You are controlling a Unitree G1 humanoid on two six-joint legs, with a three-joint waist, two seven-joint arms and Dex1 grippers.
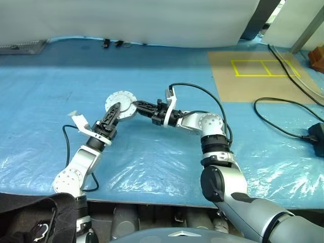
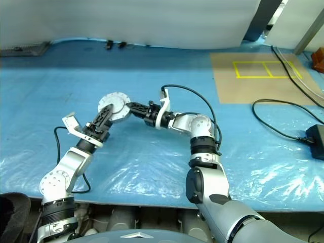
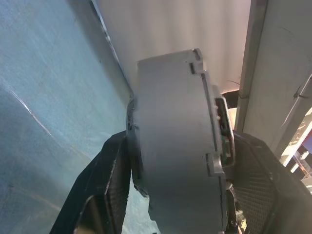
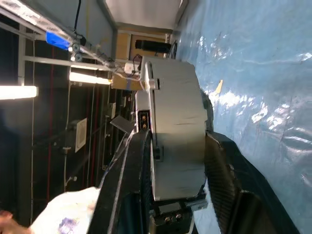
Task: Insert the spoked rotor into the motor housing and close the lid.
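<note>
The motor housing, a short round silver can with small tabs on its rim, is held flat a little above the blue sheet at centre left. My left gripper reaches up from the near side and is shut on it, one finger on each flat face. My right gripper comes in from the right and grips the same housing across its faces. A thin tabbed plate caps one end; I cannot tell whether it is the lid. The spoked rotor is out of view.
A blue plastic sheet covers the table. At the back right lies a brown board with yellow tape. Black cables and a black power brick lie at the right. Small dark items sit at the back edge.
</note>
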